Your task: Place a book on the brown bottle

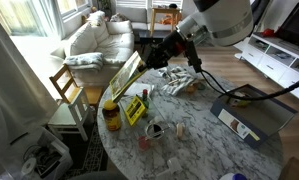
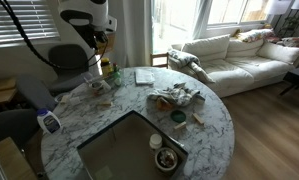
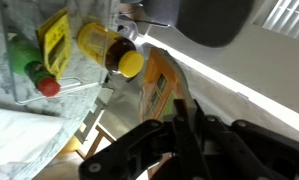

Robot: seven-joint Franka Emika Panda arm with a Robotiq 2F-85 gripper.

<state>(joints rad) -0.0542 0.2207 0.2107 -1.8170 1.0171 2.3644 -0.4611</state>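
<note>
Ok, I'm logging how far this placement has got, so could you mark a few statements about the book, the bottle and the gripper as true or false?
1. The gripper is shut on the book. True.
2. The book lies flat on the brown bottle. False: it is held tilted in the air and has not been laid on the bottle.
3. The brown bottle lies on its side. False: it stands upright on the table.
4. A smaller yellow book lies on the table beside the bottle. True.
</note>
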